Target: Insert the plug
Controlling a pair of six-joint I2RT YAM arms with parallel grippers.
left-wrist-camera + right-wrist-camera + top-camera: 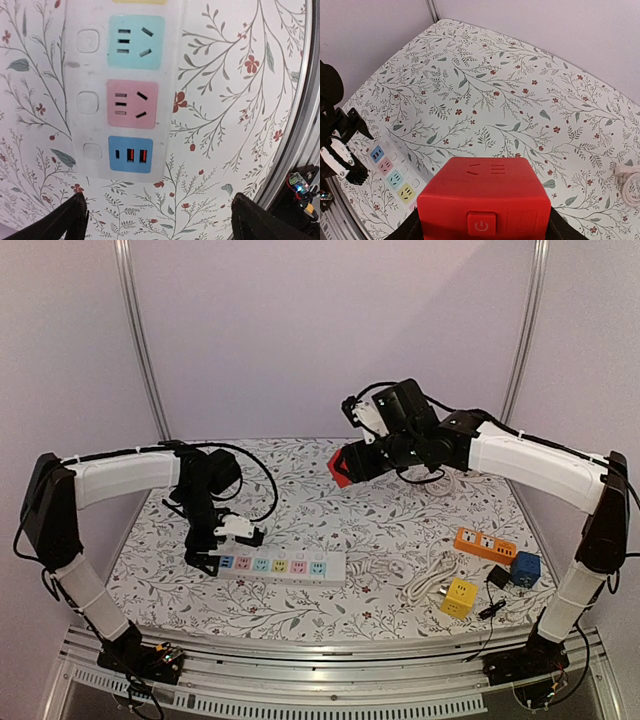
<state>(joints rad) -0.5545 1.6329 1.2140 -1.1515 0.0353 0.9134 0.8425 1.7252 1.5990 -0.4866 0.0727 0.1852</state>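
A white power strip (282, 565) with pastel sockets lies at the front left of the table. My left gripper (230, 548) hovers open and empty over its left end. In the left wrist view the strip (90, 75) shows its blue USB panel (130, 154), a pink socket and a teal socket, with my left gripper (157, 220) spread wide below them. My right gripper (352, 462) is shut on a red cube plug (340, 466) and holds it high above the table's middle. In the right wrist view the cube (485, 185) fills the space between the fingers of my right gripper (482, 225). The strip (395, 172) lies far below to the left.
At the front right lie an orange power strip (485, 543), a blue cube (525, 568), a yellow cube (460, 596), a small black adapter (497, 577) and a coiled white cable (425, 575). Another cable shows in the right wrist view (627, 177). A metal rail runs along the near edge.
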